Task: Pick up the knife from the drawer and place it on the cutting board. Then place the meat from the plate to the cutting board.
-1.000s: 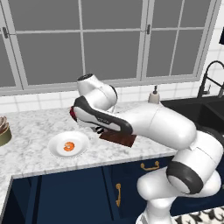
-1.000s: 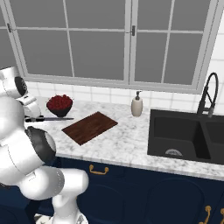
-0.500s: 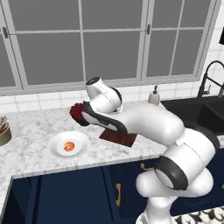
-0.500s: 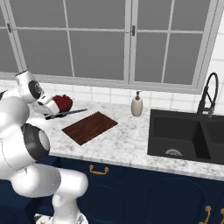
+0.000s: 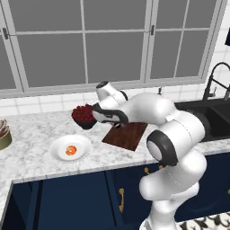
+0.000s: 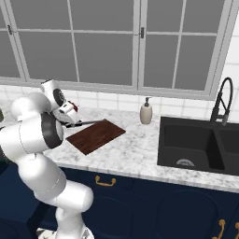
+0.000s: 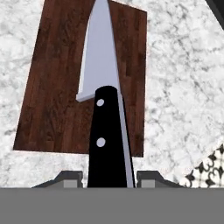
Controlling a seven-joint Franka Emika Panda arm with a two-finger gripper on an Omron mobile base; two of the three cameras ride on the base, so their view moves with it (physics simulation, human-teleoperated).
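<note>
My gripper [image 7: 107,177] is shut on the black handle of the knife [image 7: 105,140]. Its silver blade points forward over the dark reddish-brown cutting board [image 7: 52,87], a little above it. In the right base view the knife [image 6: 91,123] sticks out from the gripper [image 6: 74,122] over the back left end of the cutting board [image 6: 95,135]. Left of the cutting board [image 5: 126,134], the white plate [image 5: 54,150] holds the orange-pink meat [image 5: 70,150]. The gripper [image 5: 117,123] hangs at the board's back left corner. The drawer is open below the counter at the lower left.
A dark bowl of red berries [image 5: 83,116] stands behind the plate, close to my hand. A soap dispenser [image 6: 146,112] stands at the back right of the board, with the black sink [image 6: 200,144] and faucet [image 6: 223,100] further right. Navy cabinet doors run below the counter.
The arm has swung right with the knife, from near the berry bowl to above the cutting board. The plate, meat and board have stayed put.
</note>
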